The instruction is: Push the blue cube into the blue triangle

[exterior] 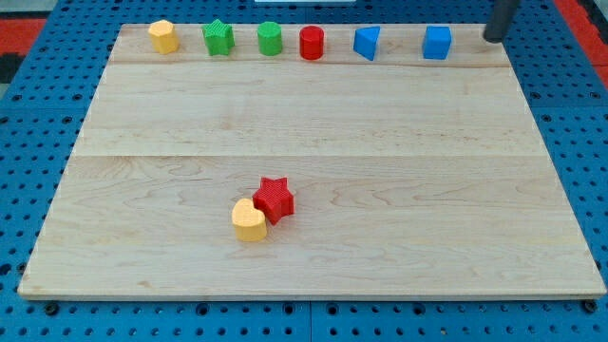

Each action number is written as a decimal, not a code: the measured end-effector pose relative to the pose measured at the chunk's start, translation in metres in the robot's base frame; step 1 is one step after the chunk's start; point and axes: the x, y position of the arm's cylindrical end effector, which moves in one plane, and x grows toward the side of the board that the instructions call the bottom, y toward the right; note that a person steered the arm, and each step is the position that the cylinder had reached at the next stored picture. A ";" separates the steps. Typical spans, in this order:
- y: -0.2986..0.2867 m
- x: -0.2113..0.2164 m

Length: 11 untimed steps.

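Observation:
The blue cube [437,43] sits near the board's top edge, toward the view's right. The blue triangle [367,43] lies to its left in the same row, a short gap apart. My tip [492,39] is at the view's top right, just right of the blue cube, with a gap between them. The rod rises out of the frame's top edge.
Along the top row, left of the triangle, stand a red cylinder [312,43], a green cylinder [270,39], a green star [218,38] and a yellow block [163,36]. A red star [275,199] touches a yellow heart-like block [249,220] at the lower middle of the wooden board [313,123].

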 end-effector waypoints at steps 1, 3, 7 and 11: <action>-0.051 0.005; -0.043 0.038; -0.046 0.032; -0.097 0.025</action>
